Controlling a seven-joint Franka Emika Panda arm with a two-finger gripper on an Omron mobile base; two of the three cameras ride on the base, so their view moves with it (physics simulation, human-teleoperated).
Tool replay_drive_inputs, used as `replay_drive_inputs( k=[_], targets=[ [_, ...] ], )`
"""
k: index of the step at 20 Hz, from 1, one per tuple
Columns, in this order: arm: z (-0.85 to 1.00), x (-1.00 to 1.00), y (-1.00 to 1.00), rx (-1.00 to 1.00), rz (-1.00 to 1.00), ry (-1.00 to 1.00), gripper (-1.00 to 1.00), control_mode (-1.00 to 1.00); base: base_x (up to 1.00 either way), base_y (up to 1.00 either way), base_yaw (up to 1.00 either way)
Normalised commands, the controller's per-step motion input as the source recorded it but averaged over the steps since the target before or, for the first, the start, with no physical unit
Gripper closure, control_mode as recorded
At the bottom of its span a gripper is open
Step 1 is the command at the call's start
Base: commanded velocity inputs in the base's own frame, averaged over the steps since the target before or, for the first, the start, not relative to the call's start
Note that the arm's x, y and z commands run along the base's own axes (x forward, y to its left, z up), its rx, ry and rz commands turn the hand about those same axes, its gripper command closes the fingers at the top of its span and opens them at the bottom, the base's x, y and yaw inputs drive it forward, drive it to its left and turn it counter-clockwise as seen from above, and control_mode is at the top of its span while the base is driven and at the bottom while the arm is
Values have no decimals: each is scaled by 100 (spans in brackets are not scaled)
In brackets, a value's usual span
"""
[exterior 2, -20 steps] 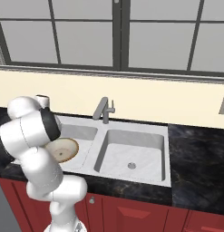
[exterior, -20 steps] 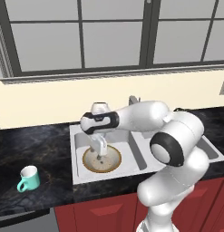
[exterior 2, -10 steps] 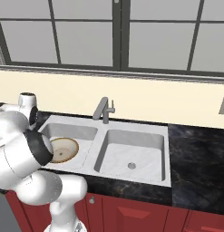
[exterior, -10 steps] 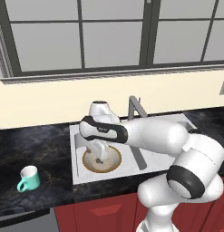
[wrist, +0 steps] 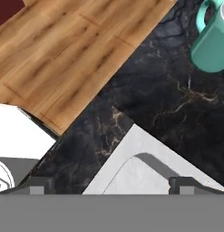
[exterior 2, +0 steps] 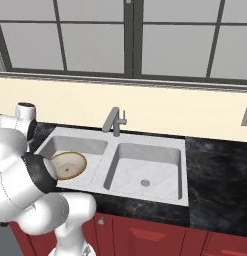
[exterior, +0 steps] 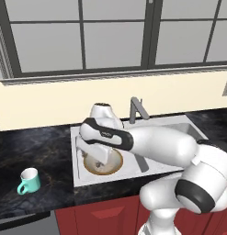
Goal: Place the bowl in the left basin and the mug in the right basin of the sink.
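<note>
White marbled, the sink is set into a black marbled surface below a window, with a grey faucet at its middle rear. The bowl, cream inside with a tan-brown rim, lies in the basin at the left end of the sink in both base views; in the left base view the bowl is partly covered by the arm's wrist above it. The other basin, with a round grey drain, holds nothing. The mug, teal-green with a white inside, stands upright on the surface to the left of the sink, well apart from its rim. In the hand view the mug appears at the upper right, a sink corner lies below, and wood flooring is at upper left. The jaws stand wide apart, holding nothing.
</note>
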Motion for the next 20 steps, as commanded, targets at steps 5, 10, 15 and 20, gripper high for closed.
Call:
replay_drive_inputs(
  k=[5,10,15,20],
  targets=[
    [37,0,66,-17,20,4,-100,-100,0,0,0],
    [39,-31,49,-8,4,0,-100,-100,0,0,0],
    [28,-47,45,-3,3,-4,-100,-100,0,0,0],
    [-5,-27,50,0,8,-7,-100,-100,0,0,0]
  ],
)
